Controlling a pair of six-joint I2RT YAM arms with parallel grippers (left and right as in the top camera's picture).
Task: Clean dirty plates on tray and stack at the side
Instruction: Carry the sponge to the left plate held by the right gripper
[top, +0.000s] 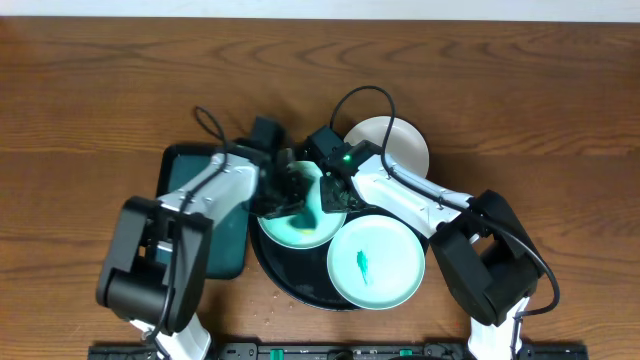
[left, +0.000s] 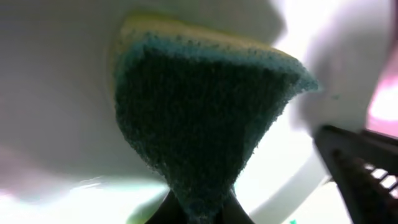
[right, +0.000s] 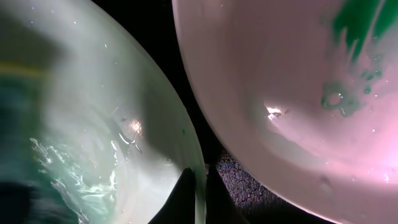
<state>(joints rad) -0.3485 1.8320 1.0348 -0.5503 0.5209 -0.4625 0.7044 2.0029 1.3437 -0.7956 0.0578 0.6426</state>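
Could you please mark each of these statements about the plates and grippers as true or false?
1. The left gripper is shut on a sponge. True.
2. The right gripper is open and empty. False: it pinches the rim of a mint plate.
3. The other mint plate on the black tray carries a green smear. True.
4. The white plate lies in the teal tray. False: it sits across the scene, by the black tray's far right side.
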